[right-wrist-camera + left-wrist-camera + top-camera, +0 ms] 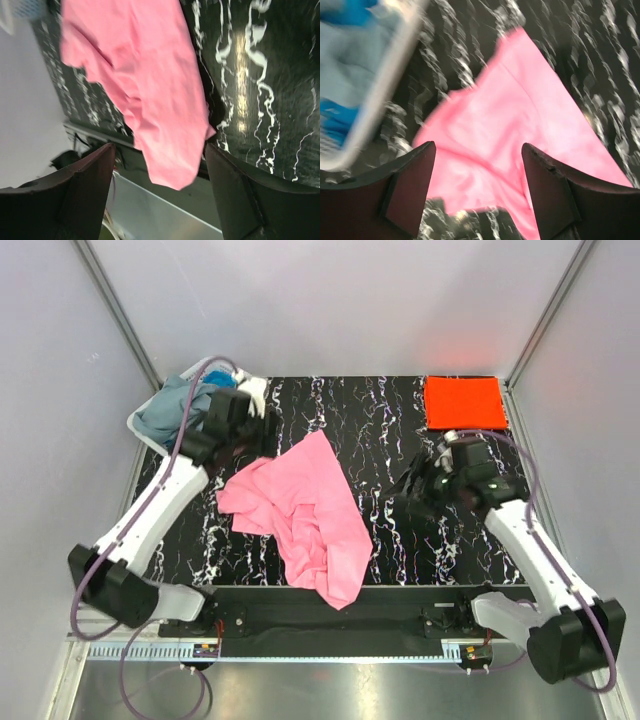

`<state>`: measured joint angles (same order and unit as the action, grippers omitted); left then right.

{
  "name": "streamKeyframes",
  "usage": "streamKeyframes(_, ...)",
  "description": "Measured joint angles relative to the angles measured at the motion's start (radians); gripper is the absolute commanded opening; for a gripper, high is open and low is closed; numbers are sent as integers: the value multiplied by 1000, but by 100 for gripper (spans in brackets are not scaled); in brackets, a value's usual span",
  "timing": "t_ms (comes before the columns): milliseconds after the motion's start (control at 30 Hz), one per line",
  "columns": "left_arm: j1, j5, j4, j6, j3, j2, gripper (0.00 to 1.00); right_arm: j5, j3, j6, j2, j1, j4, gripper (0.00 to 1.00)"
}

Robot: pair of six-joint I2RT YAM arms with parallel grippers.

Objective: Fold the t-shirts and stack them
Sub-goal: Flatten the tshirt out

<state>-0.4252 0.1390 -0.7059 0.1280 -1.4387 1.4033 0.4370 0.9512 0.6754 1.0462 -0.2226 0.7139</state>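
A crumpled pink t-shirt (305,510) lies across the middle of the black marbled table (390,420), one end hanging over the near edge. A folded orange-red t-shirt (465,402) lies flat at the far right corner. Grey-blue and blue t-shirts (178,408) fill the white basket (140,425) at the far left. My left gripper (262,430) hovers open above the pink t-shirt's (520,115) far end, nothing between its fingers (415,185). My right gripper (410,495) stands open, empty, to the right of the pink t-shirt (145,85).
The white basket's rim (380,95) lies close to the left of my left gripper. Grey enclosure walls and metal posts ring the table. A metal rail (330,650) runs along the near edge between the arm bases.
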Motion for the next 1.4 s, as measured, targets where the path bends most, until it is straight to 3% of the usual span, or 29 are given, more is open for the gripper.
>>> streamKeyframes(100, 10, -103, 42, 44, 229, -100, 76, -29, -69, 21, 63, -97, -27, 78)
streamKeyframes(267, 37, -84, 16, 154, 475, -121, 75, -151, -74, 35, 176, -291, -68, 70)
streamKeyframes(400, 138, -104, 19, 272, 599, -238, 74, -278, 83, -26, 381, -444, -97, 57)
streamKeyframes(533, 245, -127, 73, 363, 677, -367, 73, -340, 305, -93, 594, -529, -146, 52)
streamKeyframes(667, 250, -176, 82, 349, 670, -362, 73, -385, 449, -105, 743, -540, -148, 54)
streamKeyframes(800, 249, -243, 96, 306, 601, -283, 71, -436, 450, -85, 753, -540, -71, 56)
streamKeyframes(933, 249, -299, 154, 290, 504, -140, 66, -436, 404, -67, 696, -541, -20, 57)
streamKeyframes(1000, 249, -349, 172, 284, 446, -31, 50, -436, 363, -60, 649, -541, -6, 57)
streamKeyframes(1067, 249, -373, 189, 272, 385, 82, 42, -435, 311, -55, 588, -541, -1, 57)
streamKeyframes(1167, 253, -380, 221, 261, 356, 198, 43, -433, 262, -49, 516, -541, 5, 57)
streamKeyframes(1400, 297, -372, 259, 259, 342, 264, 40, -392, 203, -50, 459, -541, -23, 55)
